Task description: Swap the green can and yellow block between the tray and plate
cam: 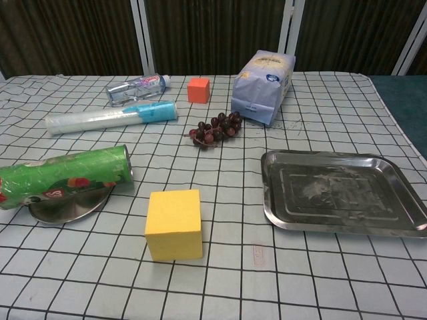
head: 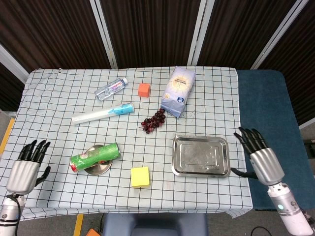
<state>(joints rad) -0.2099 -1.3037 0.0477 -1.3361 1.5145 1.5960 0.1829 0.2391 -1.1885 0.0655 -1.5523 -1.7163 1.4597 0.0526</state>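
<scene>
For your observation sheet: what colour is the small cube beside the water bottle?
Orange small cube; the chest view shows it best.

The head view looks steeply down from high above the near edge, far enough off to take in the whole checked tabletop (head: 49,108), the dark curtains behind it and both hands at the lower corners. The chest view sits low and close at the near edge, facing obliquely down across the cloth toward the curtains (no hand shows in it). Both share the green can (head: 95,157), yellow block (cam: 174,224), tray (cam: 400,223) and the far clutter.
</scene>
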